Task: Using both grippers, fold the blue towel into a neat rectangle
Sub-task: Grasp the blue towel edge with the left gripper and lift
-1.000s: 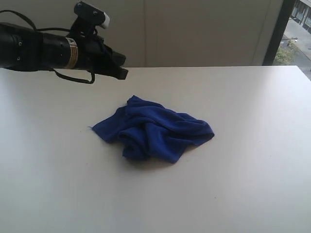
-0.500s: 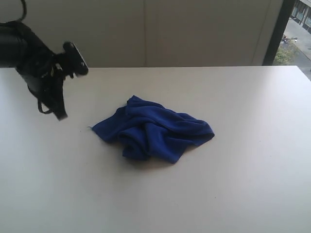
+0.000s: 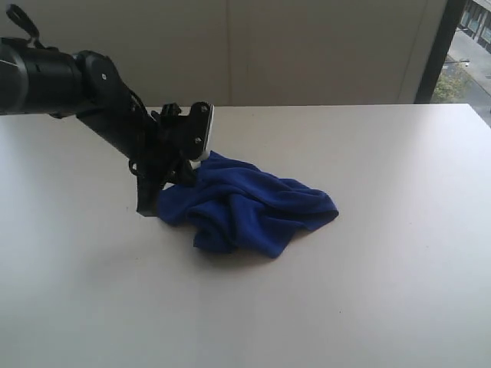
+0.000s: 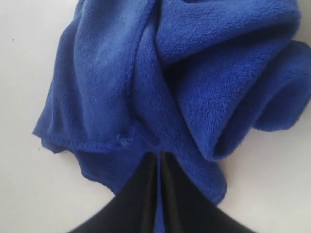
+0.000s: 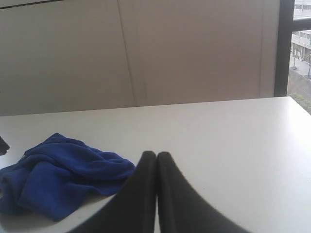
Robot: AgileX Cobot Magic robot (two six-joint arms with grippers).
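Midway across the bare white tabletop (image 3: pixel 383 299), before a pale wall (image 3: pixel 322 46), the blue towel (image 3: pixel 253 205) lies crumpled, long axis parallel to the far edge; left gripper (image 4: pixel 159 154) barely parted at its hem, right gripper (image 5: pixel 156 154) pressed together

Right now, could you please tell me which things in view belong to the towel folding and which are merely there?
For the job: blue towel, left gripper, right gripper.
Merely there: table, wall, window.
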